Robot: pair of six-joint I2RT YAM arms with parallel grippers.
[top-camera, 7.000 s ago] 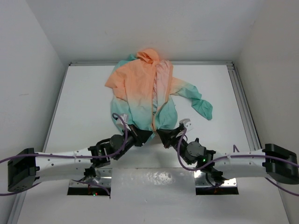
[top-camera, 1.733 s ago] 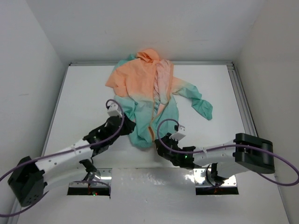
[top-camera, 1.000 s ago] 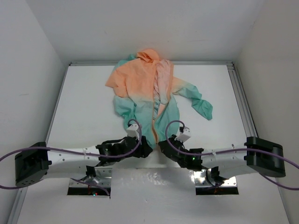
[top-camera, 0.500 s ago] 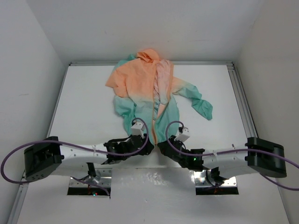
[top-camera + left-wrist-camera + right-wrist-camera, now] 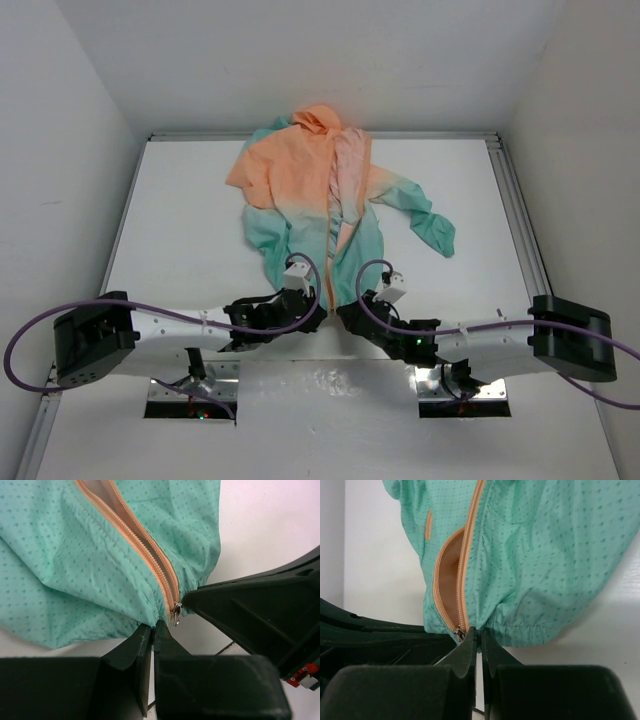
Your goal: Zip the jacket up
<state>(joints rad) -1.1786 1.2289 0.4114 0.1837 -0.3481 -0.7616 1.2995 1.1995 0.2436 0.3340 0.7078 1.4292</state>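
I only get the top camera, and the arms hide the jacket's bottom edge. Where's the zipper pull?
Observer: The left wrist view shows the silver pull at the very bottom of the zipper, right at the teal hem.
Kid: Is the left gripper grabbing it?
Observer: No. The left gripper has its jaws shut on the edge of the jacket, just beside the pull.
Kid: And the right one?
Observer: The right gripper is shut on the hem too, on the pull's other side.
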